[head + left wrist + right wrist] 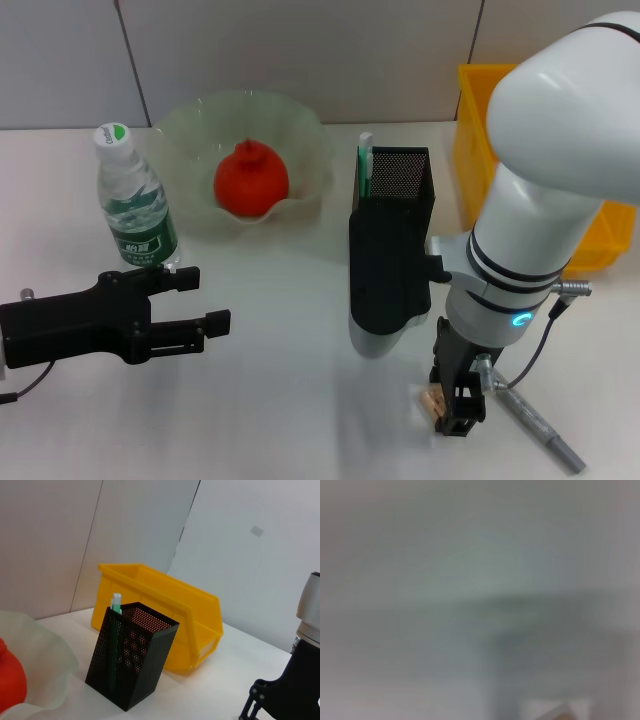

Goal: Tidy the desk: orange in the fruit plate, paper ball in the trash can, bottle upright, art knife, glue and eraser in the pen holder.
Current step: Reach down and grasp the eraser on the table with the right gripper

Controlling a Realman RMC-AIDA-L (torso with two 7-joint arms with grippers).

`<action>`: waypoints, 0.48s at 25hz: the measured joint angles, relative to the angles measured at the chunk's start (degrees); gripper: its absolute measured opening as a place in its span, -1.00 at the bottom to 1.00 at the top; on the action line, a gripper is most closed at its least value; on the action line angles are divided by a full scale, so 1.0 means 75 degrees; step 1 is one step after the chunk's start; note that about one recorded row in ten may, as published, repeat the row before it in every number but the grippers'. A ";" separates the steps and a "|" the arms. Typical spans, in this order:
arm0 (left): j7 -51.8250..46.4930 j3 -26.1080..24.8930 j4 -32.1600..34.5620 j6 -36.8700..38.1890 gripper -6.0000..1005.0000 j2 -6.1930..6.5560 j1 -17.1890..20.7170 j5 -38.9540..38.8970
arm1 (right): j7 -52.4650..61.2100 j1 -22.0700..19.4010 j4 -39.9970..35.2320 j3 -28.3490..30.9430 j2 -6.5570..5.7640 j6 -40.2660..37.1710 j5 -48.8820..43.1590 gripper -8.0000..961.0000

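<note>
Right wrist view is basically a grey blur, can't make out anything in it. In the head view the right gripper (458, 412) points straight down over a small tan thing (432, 402), mostly hidden, can't tell what it is. The yellow bin (600, 235) sits largely behind the right arm.

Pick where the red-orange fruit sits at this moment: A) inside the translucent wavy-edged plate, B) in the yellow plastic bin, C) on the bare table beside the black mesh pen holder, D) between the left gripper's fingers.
A: the head view shows the red-orange fruit resting inside the translucent wavy-edged plate, apart from both grippers.
</note>
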 joint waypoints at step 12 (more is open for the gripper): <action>0.0000 -0.0004 0.0000 0.0001 0.71 0.0000 0.0011 -0.0003 | 0.0004 0.0033 0.0030 -0.0117 0.0001 0.0024 0.0043 0.13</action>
